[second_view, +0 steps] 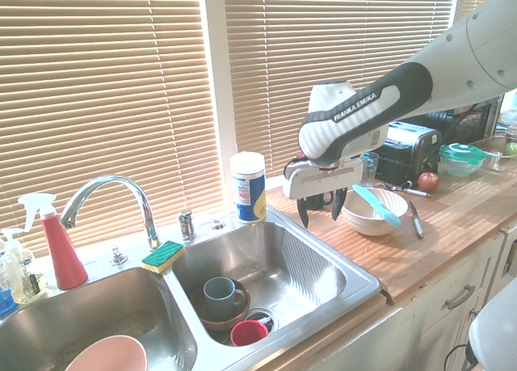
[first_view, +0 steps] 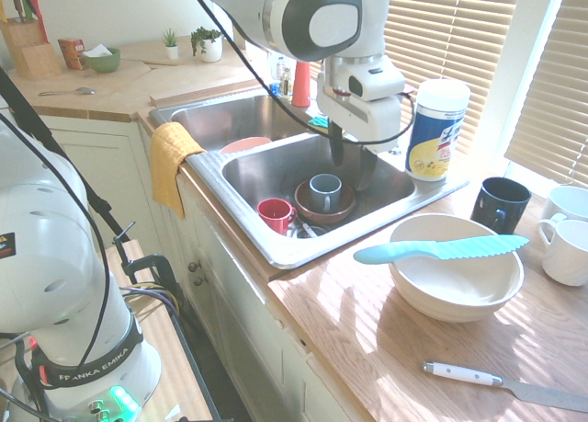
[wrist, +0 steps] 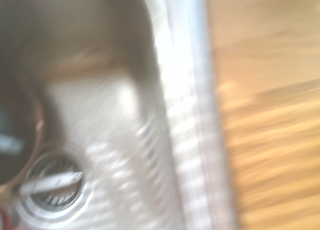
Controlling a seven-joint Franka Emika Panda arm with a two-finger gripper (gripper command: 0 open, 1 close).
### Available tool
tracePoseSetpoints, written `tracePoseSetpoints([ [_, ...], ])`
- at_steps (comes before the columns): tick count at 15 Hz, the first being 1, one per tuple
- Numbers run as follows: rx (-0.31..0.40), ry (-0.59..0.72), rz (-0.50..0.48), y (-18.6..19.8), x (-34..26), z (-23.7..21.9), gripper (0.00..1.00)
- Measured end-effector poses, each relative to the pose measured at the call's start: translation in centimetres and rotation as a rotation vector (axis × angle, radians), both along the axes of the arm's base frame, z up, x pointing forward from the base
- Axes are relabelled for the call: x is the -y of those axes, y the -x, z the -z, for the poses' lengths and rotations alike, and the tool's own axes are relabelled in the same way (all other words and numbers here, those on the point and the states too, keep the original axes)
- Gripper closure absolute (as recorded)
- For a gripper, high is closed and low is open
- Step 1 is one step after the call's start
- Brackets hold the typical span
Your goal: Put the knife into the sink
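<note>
Gripper [second_view: 322, 208] above sink [second_view: 355, 294], near its right rim, pointing down, jaws wide and empty. Knife [first_view: 441, 249] across rim of white bowl [first_view: 457, 293], on wooden counter [first_view: 386, 348] right of sink, well apart from gripper, untouched. Inside right basin of sink: grey mug [first_view: 323, 191] in brown bowl [first_view: 309, 209], red cup [first_view: 276, 214] beside it. Wipes canister [first_view: 437, 130] at back corner of sink. White-handled knife [first_view: 505, 385] on counter, nearer the front edge than bowl. Wrist view blurred: sink rim, drain [wrist: 52, 190], counter wood.
</note>
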State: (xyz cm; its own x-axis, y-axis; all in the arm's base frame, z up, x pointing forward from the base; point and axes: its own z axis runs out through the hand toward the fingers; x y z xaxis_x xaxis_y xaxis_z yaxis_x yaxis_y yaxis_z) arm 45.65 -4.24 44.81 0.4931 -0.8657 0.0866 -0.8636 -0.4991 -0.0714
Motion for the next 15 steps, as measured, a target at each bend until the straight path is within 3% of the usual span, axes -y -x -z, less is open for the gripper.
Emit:
tracePoseSetpoints([
  [5,-0.032,-0.011,0.187,0.8,9.0,-2.1,0.00],
  [11,-0.090,-0.029,0.261,2.4,14.5,0.6,0.00],
  [12,-0.095,-0.032,0.265,2.6,15.1,1.0,1.00],
  [15,-0.101,-0.036,0.265,2.8,16.2,2.2,1.00],
])
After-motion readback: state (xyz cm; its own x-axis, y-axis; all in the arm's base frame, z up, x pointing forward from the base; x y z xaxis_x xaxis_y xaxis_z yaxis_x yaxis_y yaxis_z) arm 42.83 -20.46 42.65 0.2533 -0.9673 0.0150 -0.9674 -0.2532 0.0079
